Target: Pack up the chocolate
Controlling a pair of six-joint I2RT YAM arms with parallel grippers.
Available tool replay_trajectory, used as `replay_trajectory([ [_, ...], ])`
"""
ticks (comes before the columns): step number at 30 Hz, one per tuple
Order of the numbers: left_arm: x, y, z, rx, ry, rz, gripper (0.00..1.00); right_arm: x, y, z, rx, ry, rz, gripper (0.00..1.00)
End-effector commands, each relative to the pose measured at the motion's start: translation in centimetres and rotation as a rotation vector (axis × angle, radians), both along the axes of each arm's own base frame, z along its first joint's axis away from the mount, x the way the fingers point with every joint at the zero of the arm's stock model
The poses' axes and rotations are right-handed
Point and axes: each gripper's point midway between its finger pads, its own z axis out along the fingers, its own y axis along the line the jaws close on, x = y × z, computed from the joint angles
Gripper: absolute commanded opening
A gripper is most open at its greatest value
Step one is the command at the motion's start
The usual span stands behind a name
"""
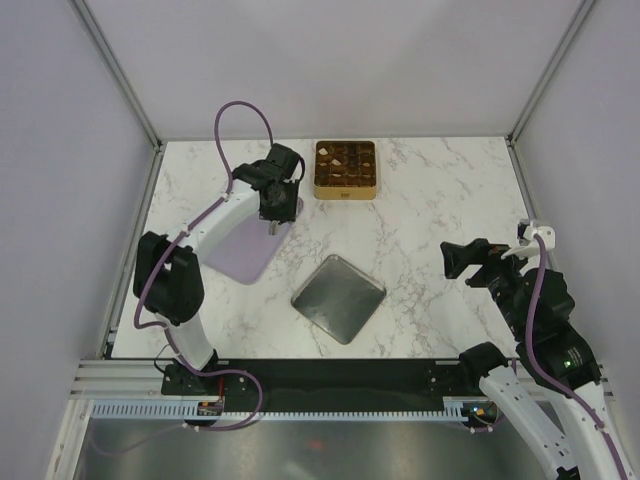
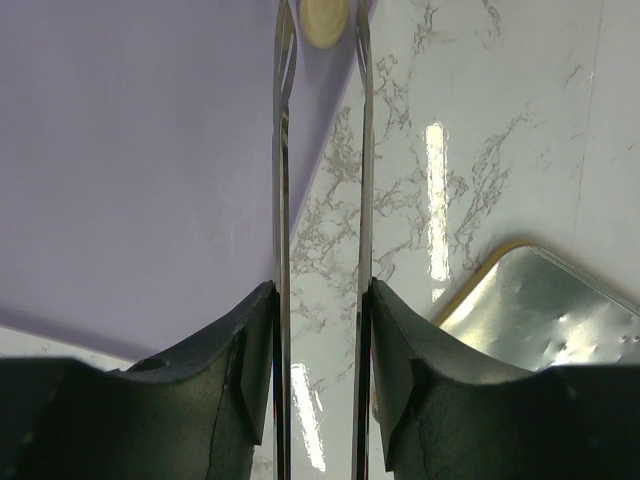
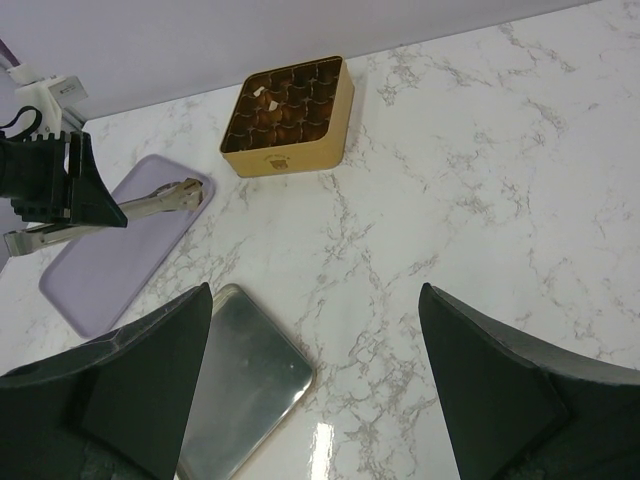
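My left gripper is shut on metal tongs and holds them tips-down over the right end of the flat lilac board. In the left wrist view a round cream chocolate sits between the tong tips; I cannot tell whether it is pinched. The square gold tin at the back holds several dark chocolates and a few pale ones in its grid. My right gripper is open and empty, hovering over the right side of the table.
A flat silver lid lies on the marble near the middle, also in the right wrist view. The enclosure walls and metal posts border the table. The left arm with its purple cable arches over the left side.
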Motion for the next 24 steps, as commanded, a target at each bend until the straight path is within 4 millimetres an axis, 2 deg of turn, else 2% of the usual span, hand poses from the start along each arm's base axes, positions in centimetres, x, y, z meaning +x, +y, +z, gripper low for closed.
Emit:
replay_trajectory([
  [1, 0.6, 0.2, -0.5, 0.005, -0.011, 0.036, 0.47, -0.3, 0.0, 1.1, 0.018, -0.03, 0.003, 0.93],
  [7, 0.8, 0.1, -1.6, 0.002, 0.008, 0.042, 0.47, -0.5, -0.1, 1.2, 0.021, -0.034, 0.001, 0.92],
  [16, 1.1, 0.4, -2.2, -0.011, 0.023, 0.063, 0.42, -0.7, -0.4, 1.3, 0.018, -0.039, -0.009, 0.93],
  [20, 0.9, 0.7, -1.9, -0.009, 0.02, 0.068, 0.42, -0.6, -0.5, 1.2, 0.015, -0.037, -0.012, 0.93],
  [24, 0.6, 1.4, -0.6, -0.002, 0.005, 0.091, 0.41, -0.6, -0.4, 1.0, 0.014, -0.032, -0.011, 0.93],
])
